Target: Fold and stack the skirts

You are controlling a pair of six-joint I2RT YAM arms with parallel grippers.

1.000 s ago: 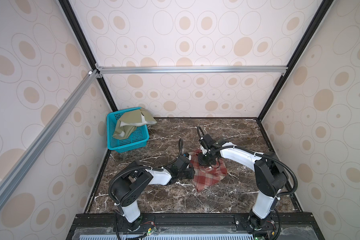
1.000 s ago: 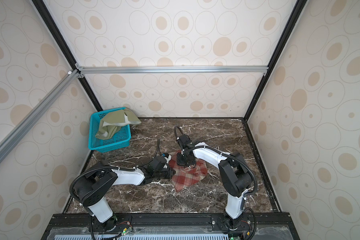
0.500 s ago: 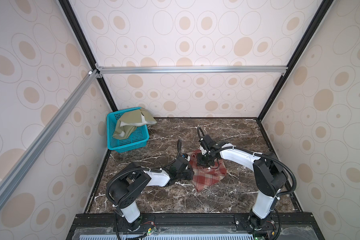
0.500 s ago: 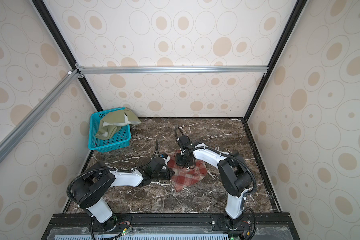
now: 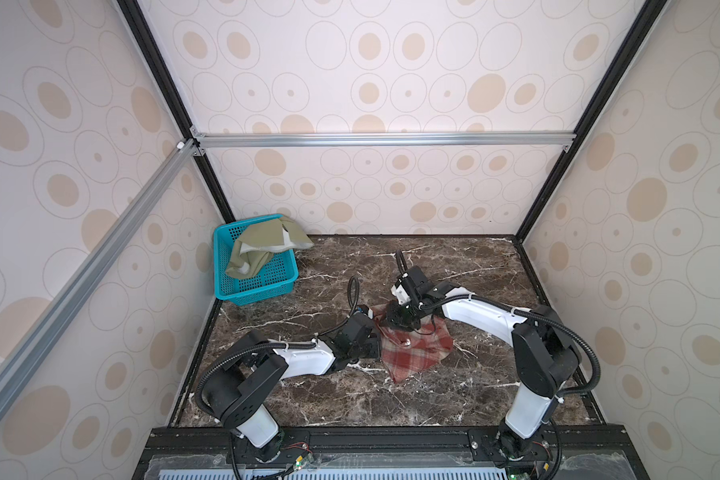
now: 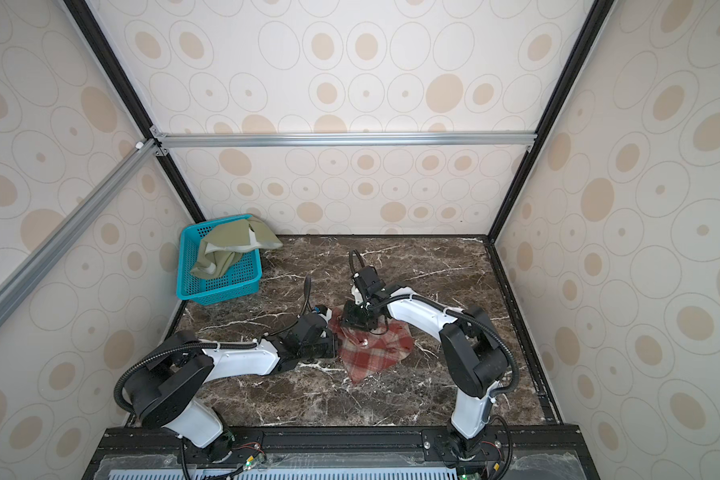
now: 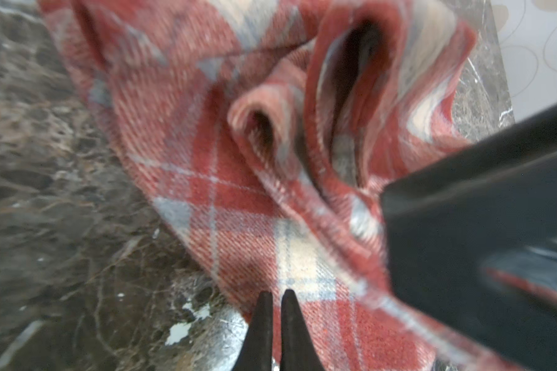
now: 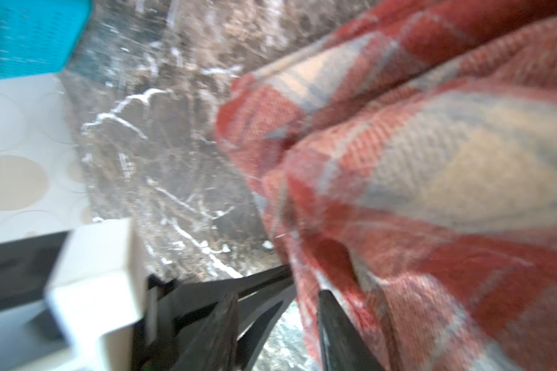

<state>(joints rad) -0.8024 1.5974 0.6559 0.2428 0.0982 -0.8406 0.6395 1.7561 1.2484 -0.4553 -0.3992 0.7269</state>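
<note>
Right hand [image 8: 275, 305] spread apart since earlier; plaid skirt [image 5: 416, 349] touching beneath.

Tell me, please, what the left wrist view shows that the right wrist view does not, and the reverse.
Only the left wrist view shows how the left gripper stands: shut, at the edge of the plaid skirt, with two deep open folds in the cloth beyond it. Only the right wrist view shows the right gripper open, one finger against the skirt's edge, and a corner of the teal basket. Both show the plaid skirt bunched on the marble table.
</note>
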